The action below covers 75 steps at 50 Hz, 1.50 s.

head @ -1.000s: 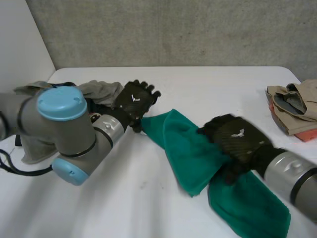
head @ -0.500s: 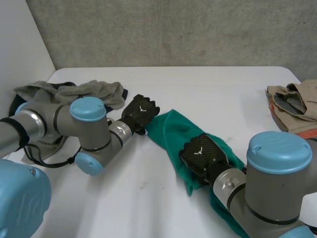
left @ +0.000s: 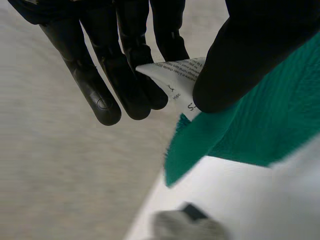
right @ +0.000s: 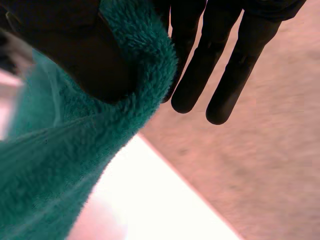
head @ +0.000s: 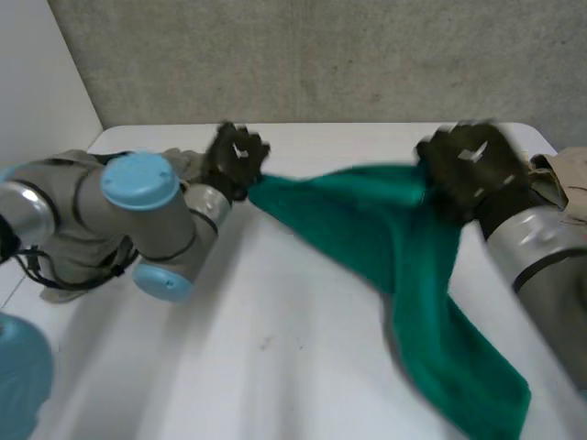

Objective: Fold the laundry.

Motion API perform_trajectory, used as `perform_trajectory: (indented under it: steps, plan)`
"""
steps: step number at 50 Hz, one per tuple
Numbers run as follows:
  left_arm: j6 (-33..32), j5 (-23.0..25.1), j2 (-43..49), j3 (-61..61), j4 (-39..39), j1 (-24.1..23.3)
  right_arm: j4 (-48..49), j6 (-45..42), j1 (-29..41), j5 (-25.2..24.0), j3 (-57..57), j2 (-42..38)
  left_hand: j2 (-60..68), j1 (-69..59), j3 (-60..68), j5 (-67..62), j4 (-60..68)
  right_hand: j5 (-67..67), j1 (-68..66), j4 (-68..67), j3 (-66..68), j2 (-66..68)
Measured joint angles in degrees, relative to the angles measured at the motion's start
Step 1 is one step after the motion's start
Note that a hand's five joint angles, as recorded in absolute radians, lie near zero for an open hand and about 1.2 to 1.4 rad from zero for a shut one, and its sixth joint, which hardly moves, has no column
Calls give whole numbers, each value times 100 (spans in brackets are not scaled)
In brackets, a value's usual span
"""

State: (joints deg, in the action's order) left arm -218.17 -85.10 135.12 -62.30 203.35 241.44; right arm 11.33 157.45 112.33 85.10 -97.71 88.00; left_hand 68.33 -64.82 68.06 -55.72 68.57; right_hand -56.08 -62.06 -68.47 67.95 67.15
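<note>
Green cloth (head: 394,247) hangs stretched above the table (head: 275,367), tail trailing near right. Left hand (head: 236,158) pinches the labelled left corner; right hand (head: 472,170) clamps the right. No fold made yet.

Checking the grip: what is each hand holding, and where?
Both hold the green towel: left hand pinches the corner by its white label, right hand pinches the upper edge.
</note>
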Motion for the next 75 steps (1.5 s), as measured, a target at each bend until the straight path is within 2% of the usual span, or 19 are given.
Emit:
perform_trajectory:
  steps: [8,13,17,25,31,38,42,46,50,55,62,67,72,75]
  plan:
    - [20,-252,-1465,-835,227,13,-335,-22,-589,-14,631,459,2,0,-1,0,0,-90,-102,-2,0,0]
    - [43,-236,-2443,-1486,127,27,-1097,-198,-1133,-116,1175,484,3,0,0,-63,1,-111,-102,-2,0,0]
    - [60,-218,-2978,-1944,-260,31,-1768,-289,-1495,-378,1516,377,3,0,0,-63,2,-112,-102,-2,0,0]
    - [114,-225,-3225,-2476,-996,-11,-2410,-467,-1645,-884,1641,-94,3,3,0,-64,3,-130,-102,-2,0,0]
    - [111,-226,-2955,-2480,-961,39,-2464,-891,-1596,-902,1638,-595,3,3,0,-64,3,-133,-102,-2,0,0]
    - [26,-264,-2108,-1340,173,210,-1764,-1246,-1455,-282,2556,-1461,23,3,28,-64,7,-138,-102,-7,0,0]
    - [7,-368,-1884,-336,1025,221,-477,-985,-1358,299,3319,-1697,23,3,28,-65,11,-139,-102,-10,0,0]
    - [11,-483,-1904,250,1659,206,941,-774,-1309,550,3553,-1615,23,3,29,-142,22,-150,-102,-11,0,0]
    - [17,-526,-2017,293,1971,199,1589,-695,-1291,555,3461,-1496,23,3,29,-146,23,-158,-102,-11,0,0]
    - [13,-445,-2278,-465,2083,193,1466,-674,-1287,112,2884,-1372,23,3,29,-147,23,-180,-102,-11,0,0]
    - [-7,-138,-2523,-2226,1996,157,188,-928,-1346,-920,1797,-1245,23,3,29,-147,26,-180,-102,-14,0,0]
    - [-14,-40,-2545,-3311,1878,39,-688,-1331,-1390,-1414,1264,-1308,23,3,29,-147,27,-180,-102,-16,0,0]
    - [-18,-36,-2465,-3892,1748,-190,-1103,-1940,-1435,-1501,955,-1709,23,3,29,-147,27,-181,-102,-17,0,0]
    - [-17,-43,-2413,-3994,1697,-274,-1142,-2138,-1441,-1435,859,-1897,24,3,29,-147,28,805,565,1030,-999,-956]
